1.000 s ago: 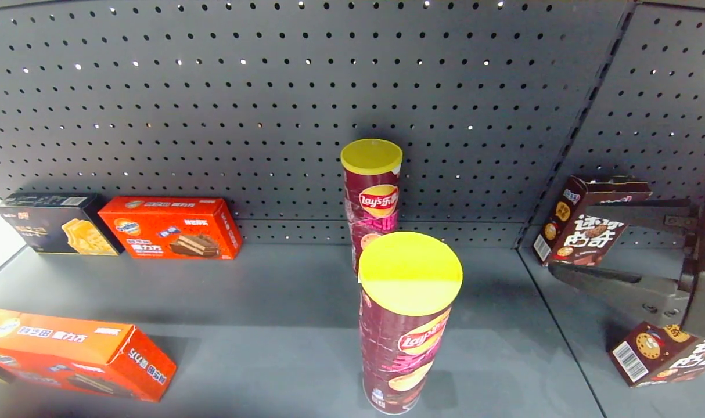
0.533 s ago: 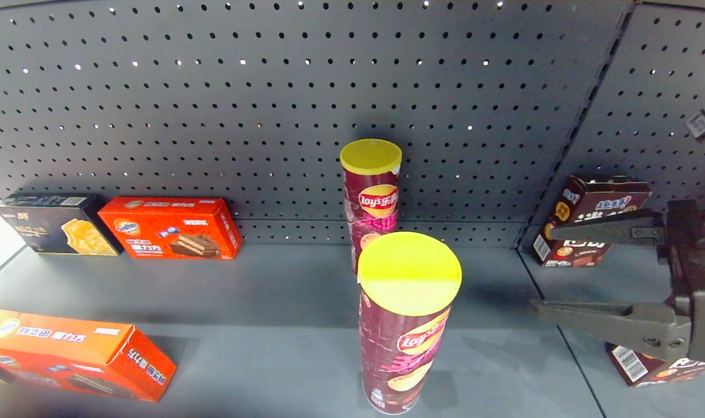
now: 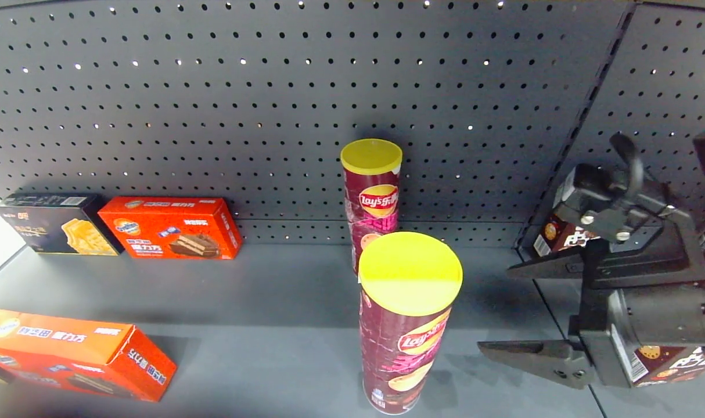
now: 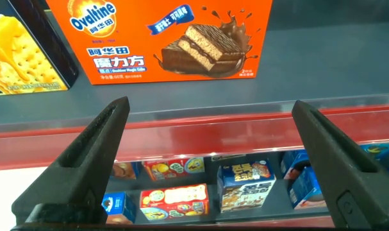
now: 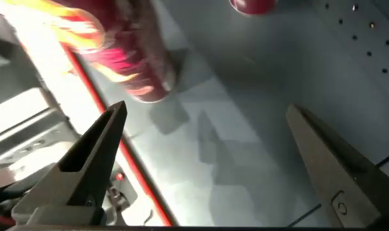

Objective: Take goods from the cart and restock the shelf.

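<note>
— Centre of the shelf [image 3: 271, 302]?
— Two upright yellow-lidded cans: rear can [image 3: 371, 191] against the pegboard [image 3: 213, 87], front can [image 3: 407, 325] just before it.
— Left?
— At the back, black box [image 3: 59, 223] beside orange box [image 3: 169, 227]; second orange box [image 3: 74, 354] at the front.
— Right?
— Right claw [image 3: 495, 309], jaws wide apart; brown box [image 3: 553, 235] behind it.

1. Head view: the light is bright and uneven, from above. Bright pinpricks shine through the holes of the back panel [image 3: 213, 116].
2. The front can [image 3: 407, 342] throws a soft shadow on the shelf [image 3: 271, 302], towards its back right.
3. White glare burns out the shelf's left edge.
4. Right wrist view: the can is smeared, and glare washes out the shelf's front edge.
5. Left wrist view: the orange box [image 4: 175, 38] is brightly, evenly lit.
</note>
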You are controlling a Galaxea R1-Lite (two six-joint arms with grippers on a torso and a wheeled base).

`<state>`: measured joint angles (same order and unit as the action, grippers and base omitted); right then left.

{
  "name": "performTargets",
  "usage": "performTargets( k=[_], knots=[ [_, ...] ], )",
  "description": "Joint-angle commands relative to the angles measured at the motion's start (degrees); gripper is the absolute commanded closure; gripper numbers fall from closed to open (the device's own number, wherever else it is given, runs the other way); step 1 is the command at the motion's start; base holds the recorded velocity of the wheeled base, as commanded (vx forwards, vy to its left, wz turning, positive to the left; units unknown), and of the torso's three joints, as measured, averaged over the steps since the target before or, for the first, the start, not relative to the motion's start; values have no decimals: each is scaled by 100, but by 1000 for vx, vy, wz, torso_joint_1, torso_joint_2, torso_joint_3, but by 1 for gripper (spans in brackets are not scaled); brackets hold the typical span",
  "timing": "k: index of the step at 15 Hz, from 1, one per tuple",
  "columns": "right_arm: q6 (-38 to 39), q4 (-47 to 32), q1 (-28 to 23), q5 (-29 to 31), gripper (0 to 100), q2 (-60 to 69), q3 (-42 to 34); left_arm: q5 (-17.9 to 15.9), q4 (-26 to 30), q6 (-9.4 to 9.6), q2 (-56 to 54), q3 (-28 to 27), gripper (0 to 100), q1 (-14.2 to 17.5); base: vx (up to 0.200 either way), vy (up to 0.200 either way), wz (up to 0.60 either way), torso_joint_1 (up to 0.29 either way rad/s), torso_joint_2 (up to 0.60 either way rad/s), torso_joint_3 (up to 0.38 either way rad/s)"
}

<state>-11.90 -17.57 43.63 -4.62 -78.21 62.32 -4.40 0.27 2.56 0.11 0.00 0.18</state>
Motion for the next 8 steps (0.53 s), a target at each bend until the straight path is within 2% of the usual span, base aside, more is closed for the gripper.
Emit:
performTargets(
  k=[1,4,8],
  knots=[
    [38,175,14,181,0,-361,-115,1,0,-1,-2,0,0,-1,0,0,0,0,0,0],
    [276,605,14,444,0,-572,-326,1,0,-1,-2,0,0,-1,0,0,0,0,0,0],
    [302,632,-39,453,0,-721,-352,1,0,-1,-2,0,0,-1,0,0,0,0,0,0]
  ],
)
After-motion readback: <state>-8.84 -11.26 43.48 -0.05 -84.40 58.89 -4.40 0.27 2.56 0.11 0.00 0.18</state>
